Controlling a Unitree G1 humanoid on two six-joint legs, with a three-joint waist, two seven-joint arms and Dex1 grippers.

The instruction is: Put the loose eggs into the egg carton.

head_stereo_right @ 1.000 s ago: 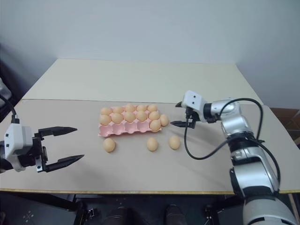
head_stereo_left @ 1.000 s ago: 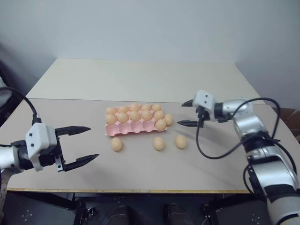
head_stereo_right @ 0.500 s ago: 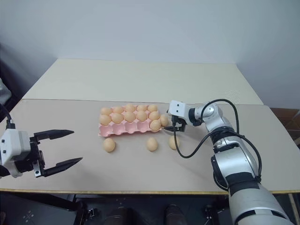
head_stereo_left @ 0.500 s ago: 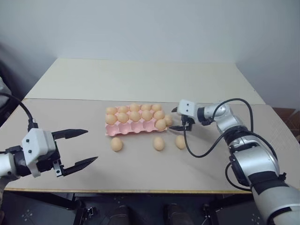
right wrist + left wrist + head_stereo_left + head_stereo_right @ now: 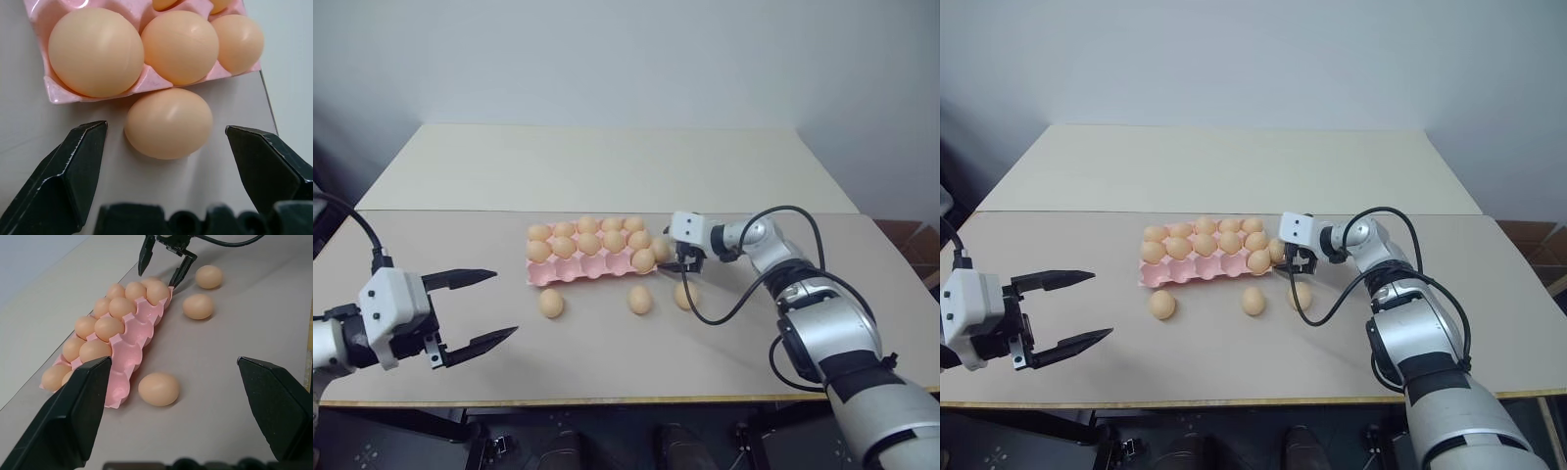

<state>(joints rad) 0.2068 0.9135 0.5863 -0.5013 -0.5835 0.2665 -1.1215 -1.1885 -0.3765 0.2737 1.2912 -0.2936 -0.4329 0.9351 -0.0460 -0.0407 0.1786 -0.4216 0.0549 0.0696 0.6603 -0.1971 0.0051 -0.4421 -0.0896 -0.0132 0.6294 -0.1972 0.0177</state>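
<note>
Left gripper (image 5: pixel 480 308) hovers over the counter (image 5: pixel 607 362) well left of the egg carton (image 5: pixel 587 257), fingers spread, empty. Three loose eggs (image 5: pixel 551 303) lie along the carton's near edge; a fourth (image 5: pixel 168 122) sits at its right end, apparently touching it. Right gripper (image 5: pixel 166 161) brackets that egg, fingers released.

Both head eyes look forward and down over the table (image 5: pixel 607 176). The right wrist camera sits low, close to the egg carton (image 5: pixel 128 348), which every view shares.
</note>
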